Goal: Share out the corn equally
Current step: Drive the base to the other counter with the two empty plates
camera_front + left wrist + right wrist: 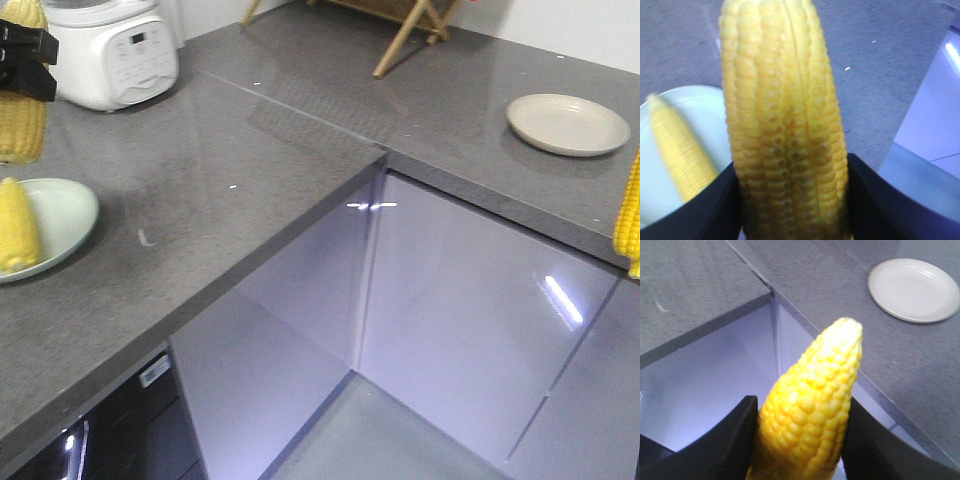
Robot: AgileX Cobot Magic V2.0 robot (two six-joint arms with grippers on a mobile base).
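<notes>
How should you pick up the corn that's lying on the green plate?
Grip the corn across its thick middle, coming straight down from above, with the jaws either side of its length. It lies flat on the plate, and it narrows toward the tip, where a grip would likely slip.

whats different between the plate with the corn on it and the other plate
The plate with the corn is pale green; the other plate is cream. The green plate carries one cob; the cream plate is bare. Both are round, shallow and flat on the grey counter.
</notes>
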